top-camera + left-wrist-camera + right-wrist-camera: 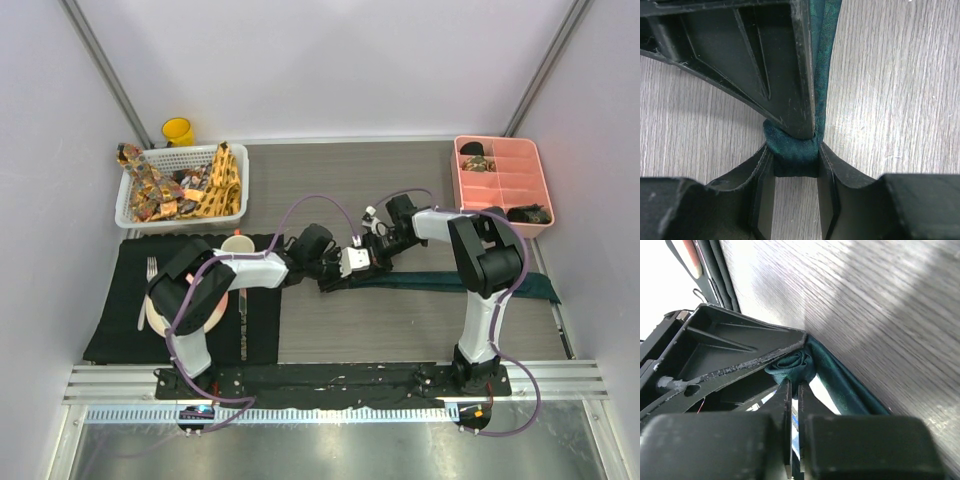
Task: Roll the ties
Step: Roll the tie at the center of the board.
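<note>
A dark teal tie [450, 282] lies stretched across the table toward the right edge. Its left end is wound into a small tight roll [790, 142]. My left gripper [795, 156] is partly open with that roll between its fingers, just above the table. My right gripper [794, 386] meets it from the opposite side, its fingers almost together and pinching the roll [790, 365] at its edge. In the top view the two grippers [335, 272] [358, 262] meet at mid-table. Several patterned ties [215, 185] lie heaped in a white basket [130, 215].
A pink divided tray [500, 160] at the back right holds dark rolled pieces. A black placemat [120, 330] with a plate, fork and cup lies at the left. A yellow cup [178, 131] stands behind the basket.
</note>
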